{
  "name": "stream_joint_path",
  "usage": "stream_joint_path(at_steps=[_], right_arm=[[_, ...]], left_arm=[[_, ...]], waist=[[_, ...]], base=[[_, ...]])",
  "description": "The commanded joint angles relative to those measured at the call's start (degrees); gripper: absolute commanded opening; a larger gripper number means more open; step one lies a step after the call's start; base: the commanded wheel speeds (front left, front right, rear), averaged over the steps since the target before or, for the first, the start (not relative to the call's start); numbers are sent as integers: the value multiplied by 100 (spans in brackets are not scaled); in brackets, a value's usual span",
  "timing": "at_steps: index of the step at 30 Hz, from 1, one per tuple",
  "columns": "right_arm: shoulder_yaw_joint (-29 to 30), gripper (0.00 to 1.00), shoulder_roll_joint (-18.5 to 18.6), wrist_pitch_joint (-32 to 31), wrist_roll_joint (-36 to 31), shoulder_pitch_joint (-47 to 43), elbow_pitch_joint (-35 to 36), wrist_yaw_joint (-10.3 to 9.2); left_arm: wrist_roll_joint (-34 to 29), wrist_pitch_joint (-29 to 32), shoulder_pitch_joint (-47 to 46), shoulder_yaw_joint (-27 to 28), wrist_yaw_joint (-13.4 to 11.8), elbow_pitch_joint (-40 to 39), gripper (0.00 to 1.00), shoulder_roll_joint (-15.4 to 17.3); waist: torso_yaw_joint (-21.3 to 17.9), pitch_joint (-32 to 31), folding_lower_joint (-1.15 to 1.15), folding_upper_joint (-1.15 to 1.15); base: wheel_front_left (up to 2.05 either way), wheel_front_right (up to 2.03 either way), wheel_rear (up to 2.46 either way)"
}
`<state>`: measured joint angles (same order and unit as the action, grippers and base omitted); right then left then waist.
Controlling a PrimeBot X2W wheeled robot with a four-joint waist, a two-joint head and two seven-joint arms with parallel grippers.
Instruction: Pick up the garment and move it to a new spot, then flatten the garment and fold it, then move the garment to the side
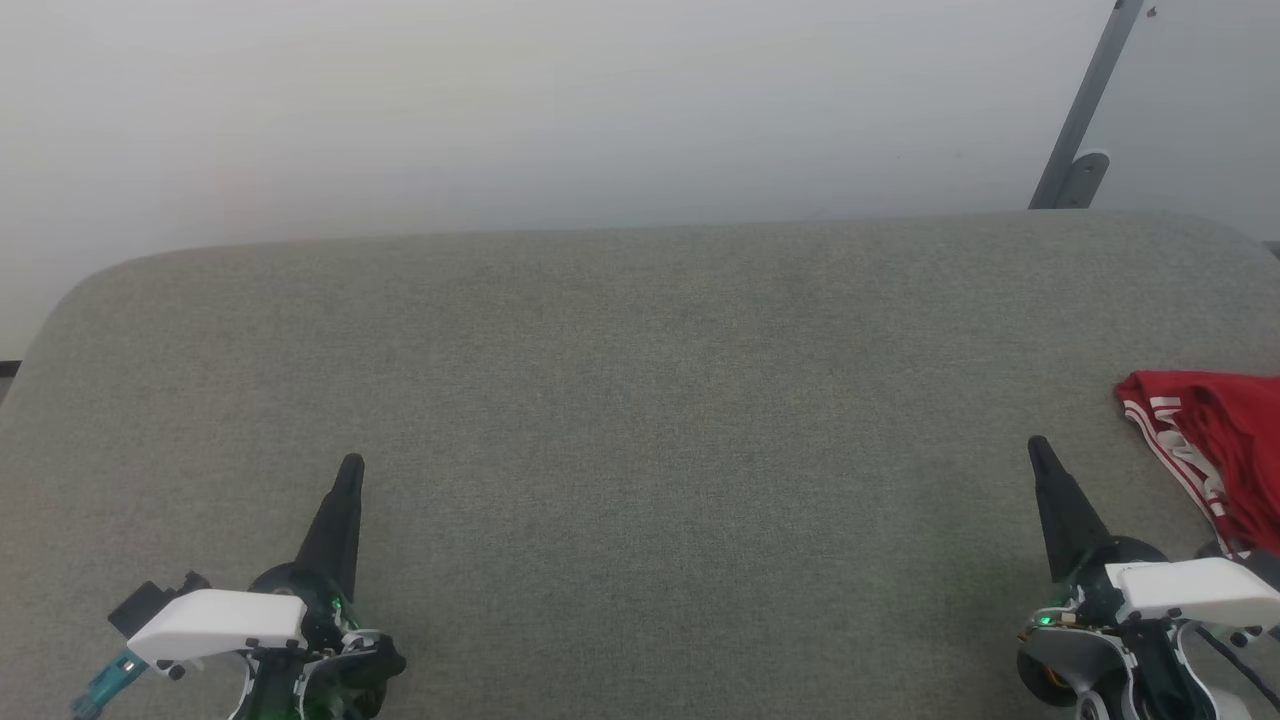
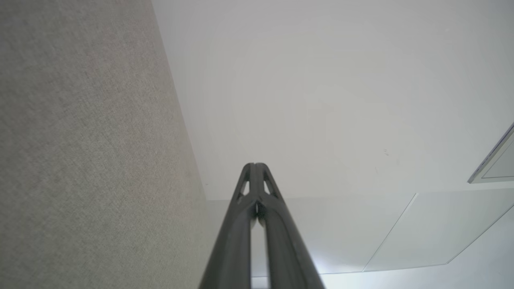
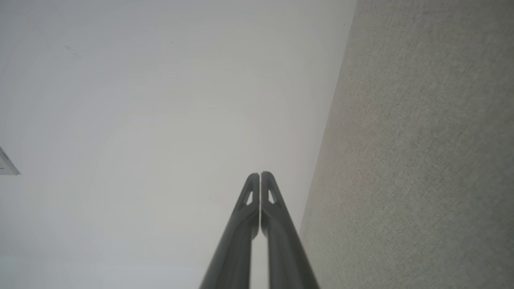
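Apparently pickup hasn't begun: garment lies bunched at the right edge of the table, near the right gripper, clenched empty like the left gripper. Next it must open and reach over.

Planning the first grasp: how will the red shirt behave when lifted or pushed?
The red shirt lies bunched in soft folds, so it will probably hang limp when lifted. It looks thin, likely light. On the grey woven surface, a push would probably wrinkle it rather than slide it.
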<state>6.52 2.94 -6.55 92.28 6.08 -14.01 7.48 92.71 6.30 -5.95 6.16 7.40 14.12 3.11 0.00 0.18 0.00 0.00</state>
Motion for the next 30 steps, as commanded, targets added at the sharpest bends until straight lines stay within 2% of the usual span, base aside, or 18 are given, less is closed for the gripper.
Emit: stream_joint_path(at_steps=[1,30], right_arm=[[4,0,-19,-11,25,36,-12,2],[3,0,-20,-10,25,36,-12,2]], left_arm=[[-19,26,-64,26,16,-2,0,-9],[-29,28,-65,36,16,-2,0,-18]], waist=[[0,0,0,0],[0,0,0,0]], base=[[0,0,0],[0,0,0]])
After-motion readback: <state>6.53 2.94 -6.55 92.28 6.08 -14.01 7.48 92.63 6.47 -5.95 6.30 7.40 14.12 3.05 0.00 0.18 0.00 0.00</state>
